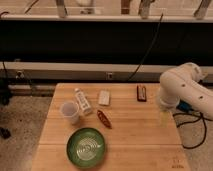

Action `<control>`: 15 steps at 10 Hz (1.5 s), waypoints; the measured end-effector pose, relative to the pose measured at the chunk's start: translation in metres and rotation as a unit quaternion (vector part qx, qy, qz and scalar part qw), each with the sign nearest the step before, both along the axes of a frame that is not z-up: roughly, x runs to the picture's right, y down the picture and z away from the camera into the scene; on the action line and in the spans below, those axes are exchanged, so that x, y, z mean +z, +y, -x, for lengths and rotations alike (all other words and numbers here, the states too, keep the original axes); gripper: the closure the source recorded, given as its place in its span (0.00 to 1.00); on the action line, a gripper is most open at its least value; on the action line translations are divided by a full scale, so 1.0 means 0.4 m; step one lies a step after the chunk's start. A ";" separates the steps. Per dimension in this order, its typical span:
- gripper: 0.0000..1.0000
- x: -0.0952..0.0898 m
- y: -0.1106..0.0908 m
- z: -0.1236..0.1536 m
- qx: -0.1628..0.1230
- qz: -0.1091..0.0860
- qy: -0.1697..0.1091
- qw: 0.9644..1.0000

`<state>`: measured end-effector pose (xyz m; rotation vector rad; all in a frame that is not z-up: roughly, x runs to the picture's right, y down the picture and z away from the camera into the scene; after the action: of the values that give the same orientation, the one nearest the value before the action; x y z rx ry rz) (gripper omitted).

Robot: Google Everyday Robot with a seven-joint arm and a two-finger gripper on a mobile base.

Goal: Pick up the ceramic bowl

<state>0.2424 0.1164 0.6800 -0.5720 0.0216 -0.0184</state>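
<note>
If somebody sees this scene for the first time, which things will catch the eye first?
First comes the green ceramic bowl with pale rings inside, at the front left of the wooden table. Next is the bulky white arm at the right edge. Its claw hangs open over the table's right side, well apart from the bowl.

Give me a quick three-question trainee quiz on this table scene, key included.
1. True or false: the ceramic bowl lies on the table, untouched by the gripper.
2. The open gripper hangs over the table's: A) picture-left side B) picture-right side C) middle.
3. Fill in: the upright translucent ___ stands beside the lying white bottle.
Key: 1 true; 2 B; 3 cup.
</note>
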 end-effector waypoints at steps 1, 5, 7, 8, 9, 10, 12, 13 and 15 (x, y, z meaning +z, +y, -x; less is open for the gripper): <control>0.20 0.000 0.002 0.002 -0.003 -0.001 -0.002 1.000; 0.20 -0.005 0.018 0.042 -0.025 -0.003 -0.018 1.000; 0.20 -0.005 0.029 0.096 -0.042 -0.006 -0.030 0.999; 0.20 -0.005 0.036 0.108 -0.051 -0.007 -0.036 0.998; 0.20 -0.004 0.040 0.110 -0.058 -0.009 -0.041 0.997; 0.20 -0.002 0.046 0.120 -0.067 -0.010 -0.047 0.997; 0.20 0.002 0.052 0.142 -0.078 -0.013 -0.056 0.995; 0.20 0.005 0.059 0.156 -0.085 -0.014 -0.063 0.994; 0.20 0.012 0.073 0.187 -0.105 -0.019 -0.081 0.991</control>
<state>0.1674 0.1455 0.6848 -0.5277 -0.0755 -0.2689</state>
